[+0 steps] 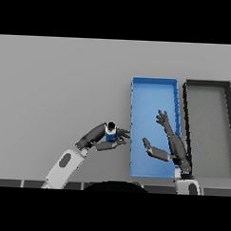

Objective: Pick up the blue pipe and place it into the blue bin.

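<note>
**Blue pipe held just short of the bin**

The left robot hand [109, 142] has its fingers curled round the blue pipe [110, 132], holding it upright just outside the near left wall of the blue bin [155, 81]. The pipe could catch on that wall if carried across too low, or slip free if the hold is shallow. To its right, the right robot hand [166, 138] hovers with fingers spread over the blue bin, holding nothing, and might block the drop. The bin appears to have nothing in it. Further right on the table [57, 81], the black bin [207, 84] looks bare too.
</note>
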`<state>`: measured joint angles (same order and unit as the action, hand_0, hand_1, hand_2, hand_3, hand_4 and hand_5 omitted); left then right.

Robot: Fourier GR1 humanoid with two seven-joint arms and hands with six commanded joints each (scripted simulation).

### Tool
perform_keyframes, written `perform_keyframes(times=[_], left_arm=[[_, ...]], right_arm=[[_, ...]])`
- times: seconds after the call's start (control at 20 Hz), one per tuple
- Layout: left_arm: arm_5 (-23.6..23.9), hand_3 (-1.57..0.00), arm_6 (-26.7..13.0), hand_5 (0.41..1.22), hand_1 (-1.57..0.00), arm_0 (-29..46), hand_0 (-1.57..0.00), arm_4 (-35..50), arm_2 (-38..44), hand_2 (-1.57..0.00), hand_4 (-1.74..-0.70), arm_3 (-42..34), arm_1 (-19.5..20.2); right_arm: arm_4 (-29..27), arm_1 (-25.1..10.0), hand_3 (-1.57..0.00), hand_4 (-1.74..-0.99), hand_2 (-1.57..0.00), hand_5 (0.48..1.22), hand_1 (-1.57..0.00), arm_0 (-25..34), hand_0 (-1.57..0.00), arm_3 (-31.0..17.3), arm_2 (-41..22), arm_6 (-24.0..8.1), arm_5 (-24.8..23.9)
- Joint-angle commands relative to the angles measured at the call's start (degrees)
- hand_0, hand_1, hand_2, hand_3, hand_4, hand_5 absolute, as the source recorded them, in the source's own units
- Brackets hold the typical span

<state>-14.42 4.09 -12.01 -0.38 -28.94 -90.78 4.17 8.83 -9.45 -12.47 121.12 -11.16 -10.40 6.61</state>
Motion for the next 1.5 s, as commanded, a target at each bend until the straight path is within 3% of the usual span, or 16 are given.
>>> perform_keyframes(times=[0.0, 0.2, 0.3, 0.5, 0.85, 1.0, 1.15, 1.2, 1.25, 1.3, 1.45], left_arm=[[0.0, -1.57, -0.1, 1.221, -1.57, -0.1, -1.57, -0.2, 0.1, -1.57, -1.47, 0.0, -0.2], [-0.9, -1.57, 0.3, 1.221, -1.57, -0.1, -1.57, -1.5, 0.7, -1.57, -1.47, 0.2, -0.3], [-1.4, -1.57, 0.0, 1.221, -1.57, -0.6, -1.57, -1.7, 1.0, -1.57, -1.47, 0.5, -0.8], [-1.6, -1.57, -0.9, 1.221, -1.57, -0.9, -1.57, -3.0, 1.1, -1.57, -1.47, 0.7, -2.2], [-5.0, -1.57, -0.8, 1.221, -1.57, 0.2, -1.57, -2.1, 2.3, -1.57, -1.48, 0.0, -2.7], [-6.8, -1.57, -1.3, 1.221, -1.57, 0.1, -1.57, -1.4, 3.3, -1.57, -1.46, 0.7, -3.3], [-8.0, -1.57, 0.0, 1.221, -1.57, -0.2, -1.57, -1.3, 4.5, -1.57, -1.46, 1.0, -3.5], [-7.6, -1.57, -1.3, 1.221, -1.57, 0.2, -1.57, -2.2, 4.3, -1.57, -1.51, 1.3, -3.8], [-7.7, -1.3, -2.5, 1.221, -1.57, 0.5, -1.57, -2.0, 4.6, -1.54, -1.56, 1.1, -4.0], [-7.6, -1.14, -3.6, 1.221, -1.57, 0.8, -1.57, -1.7, 4.6, -1.53, -1.6, 0.6, -4.4], [-7.9, -1.23, -1.5, 1.221, -1.57, 0.4, -1.57, -2.3, 5.3, -1.55, -1.67, 1.3, -4.4]], right_arm=[[-0.3, -1.1, 0.0, -1.185, -0.01, 0.554, 0.0, 1.4, 0.0, 1.8, -0.7, -1.8, 1.6], [-1.6, -4.1, 0.0, -1.23, 0.0, 0.531, 0.0, 8.8, 0.0, 4.1, -3.6, -7.4, 6.7], [-1.4, -3.3, 0.0, -1.256, 0.0, 0.523, 0.0, 12.0, 0.0, 3.6, -5.8, -10.0, 8.1], [-3.9, -0.6, 0.0, -1.232, 0.0, 0.525, 0.0, 16.9, 0.0, 2.5, -8.9, -16.0, 10.5], [-8.2, 1.9, 0.0, -1.192, 0.0, 0.514, 0.0, 28.3, 0.0, -2.0, -10.8, -19.3, 13.9], [-10.0, 3.1, 0.0, -1.208, 0.0, 0.512, 0.0, 32.2, 0.0, -4.9, -10.3, -21.5, 14.5], [-10.3, 4.7, -0.05, -1.222, -0.13, 0.517, -0.11, 34.9, -0.02, -8.3, -10.9, -22.5, 15.5], [-10.7, 5.2, -0.14, -1.255, -0.25, 0.519, -0.24, 35.6, -0.17, -9.2, -10.9, -22.6, 15.7], [-10.4, 5.6, -0.31, -1.303, -0.43, 0.52, -0.44, 35.9, -0.4, -10.3, -11.3, -22.3, 16.1], [-10.1, 5.7, -0.5, -1.383, -0.66, 0.523, -0.65, 36.1, -0.63, -10.7, -11.5, -21.3, 16.1], [-10.1, 6.4, -0.9, -1.537, -1.1, 0.6, -1.1, 37.3, -1.09, -11.9, -11.5, -19.8, 16.0]])
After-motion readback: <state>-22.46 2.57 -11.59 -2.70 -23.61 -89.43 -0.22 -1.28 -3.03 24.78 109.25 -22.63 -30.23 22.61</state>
